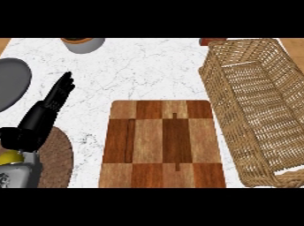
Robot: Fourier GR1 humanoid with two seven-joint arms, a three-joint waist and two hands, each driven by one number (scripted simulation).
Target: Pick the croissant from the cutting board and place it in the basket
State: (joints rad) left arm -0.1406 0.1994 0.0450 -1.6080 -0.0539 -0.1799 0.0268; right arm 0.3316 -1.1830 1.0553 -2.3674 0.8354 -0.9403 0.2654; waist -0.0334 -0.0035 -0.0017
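Left hand resting beside a bare cutting board

Left hand (47, 110) at nine o'clock, fingers straight; cutting board (161, 145) at six; basket (262, 110) at three.

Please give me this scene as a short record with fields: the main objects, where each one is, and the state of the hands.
cutting board: centre of the counter, checkered wood, nothing on it
croissant: not visible in this view
basket: wicker, right of the board, looks empty
grey plate: left edge
round woven mat: lower left, partly under the forearm
bowl: top edge, cut off
left hand: fingers straight, over the counter left of the board, holds nothing
right hand: not in view
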